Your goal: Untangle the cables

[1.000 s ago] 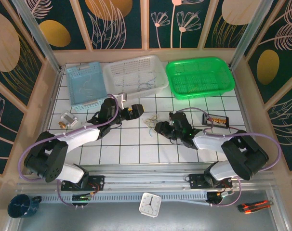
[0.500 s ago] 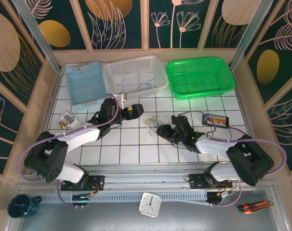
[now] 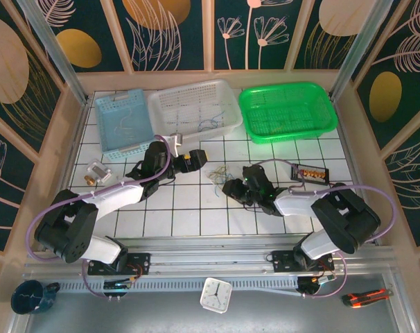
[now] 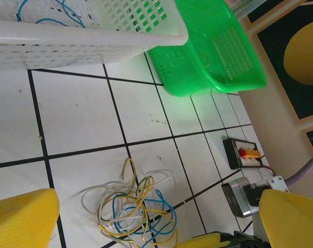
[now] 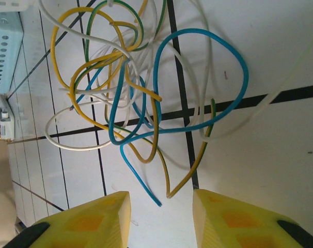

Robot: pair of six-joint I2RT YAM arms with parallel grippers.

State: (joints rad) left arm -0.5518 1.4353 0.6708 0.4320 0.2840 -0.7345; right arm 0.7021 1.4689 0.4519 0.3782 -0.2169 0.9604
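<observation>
1. The cables (image 3: 219, 173) lie as 1 loose clump of blue, white and yellow wires on the white tiled table (image 3: 196, 208), near its middle and between the 2 arms.
2. The left gripper (image 3: 198, 161) sits just left of the clump. In the left wrist view the left gripper (image 4: 156, 217) has its yellow fingers (image 4: 22, 219) spread wide, with the cables (image 4: 133, 206) on the tiles between and ahead of them, untouched.
3. The right gripper (image 3: 227, 186) sits just below and right of the clump. In the right wrist view the right gripper (image 5: 161, 206) stands partly open and pinches nothing. The cables (image 5: 141, 103) lie directly ahead, and 1 blue wire end reaches the mouth of the gap.
4. At the far edge stand 3 baskets: the blue basket (image 3: 123, 121), the white basket (image 3: 196, 104), which holds a blue wire (image 4: 43, 15), and the green basket (image 3: 286, 111).
5. A small black board (image 3: 312, 173) lies right of the clump.
</observation>
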